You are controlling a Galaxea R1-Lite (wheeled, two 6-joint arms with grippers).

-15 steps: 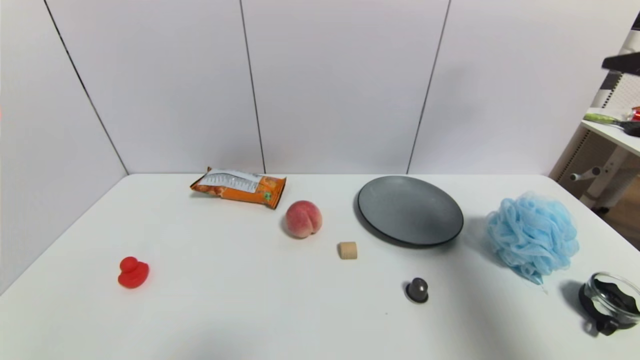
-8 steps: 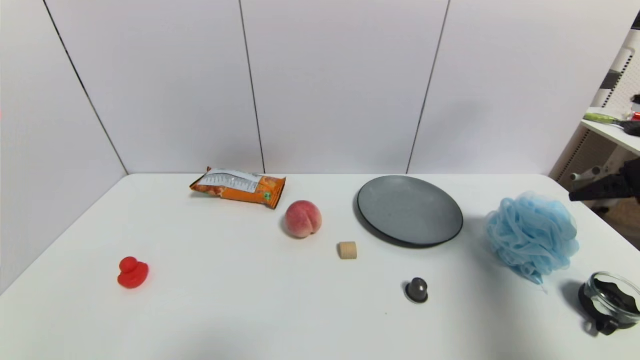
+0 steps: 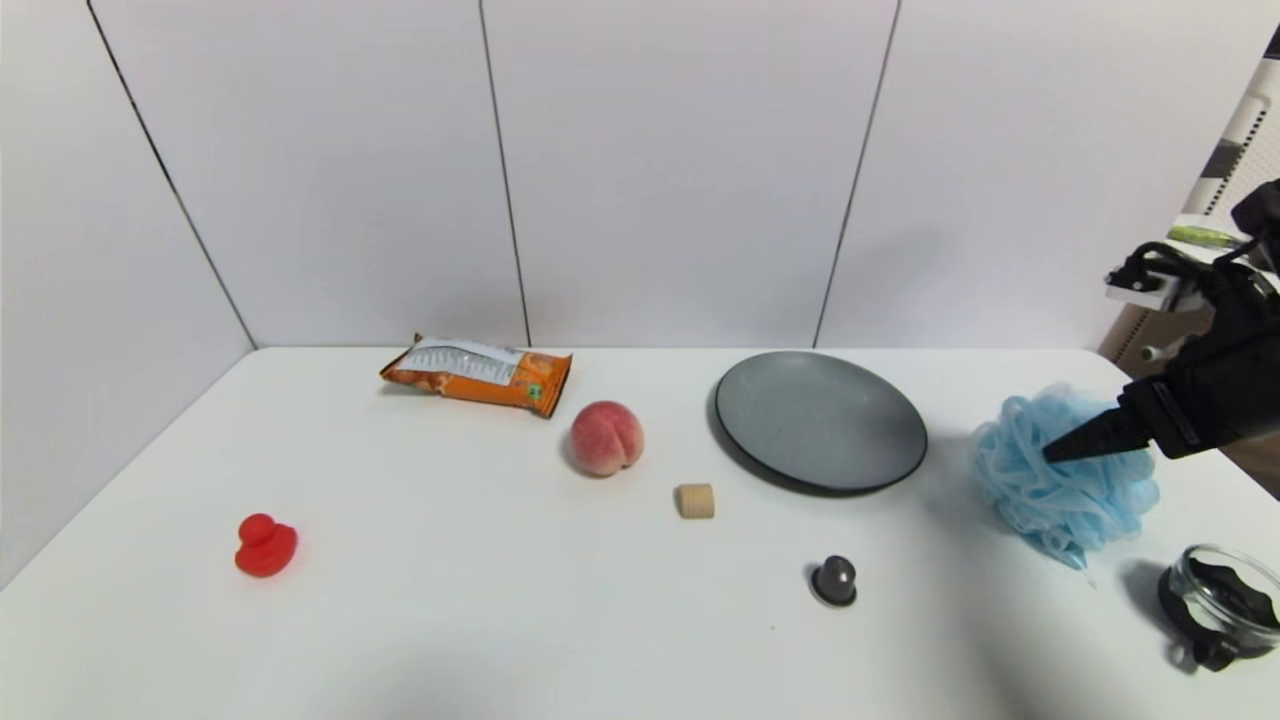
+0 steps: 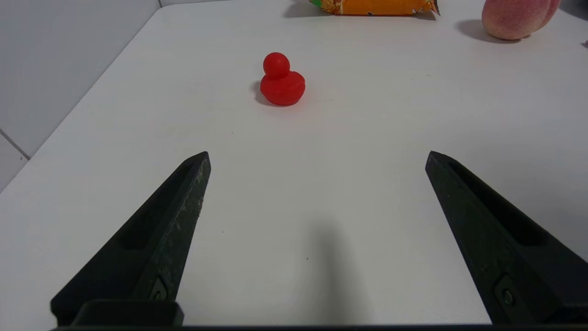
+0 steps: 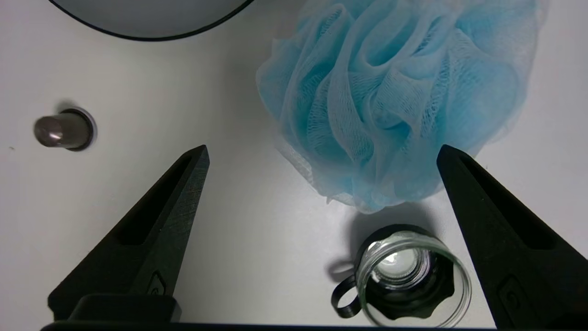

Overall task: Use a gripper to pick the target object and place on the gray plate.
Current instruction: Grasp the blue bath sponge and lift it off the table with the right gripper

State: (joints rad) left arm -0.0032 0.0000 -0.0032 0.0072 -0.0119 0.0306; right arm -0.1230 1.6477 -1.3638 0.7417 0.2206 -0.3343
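The light blue mesh pouf (image 3: 1050,490) sits on the white table at the right, next to the gray plate (image 3: 820,420), which is empty. My right gripper (image 5: 321,151) is open and hovers above the pouf's near side; one dark finger (image 3: 1095,437) shows in front of the pouf's top in the head view. In the right wrist view the pouf (image 5: 390,92) lies just ahead of and between the spread fingers, with the plate's edge (image 5: 147,14) beyond. My left gripper (image 4: 317,156) is open and empty, low over bare table at the near left.
A glass jar with a black lid (image 3: 1225,605) lies just in front of the pouf, under the right gripper (image 5: 413,273). A dark knob (image 3: 834,579), cork (image 3: 695,500), peach (image 3: 606,437), snack bag (image 3: 478,375) and red duck (image 3: 266,545) lie leftward.
My right arm has come down from the upper right edge of the head view to above the pouf. Nothing on the table has moved.
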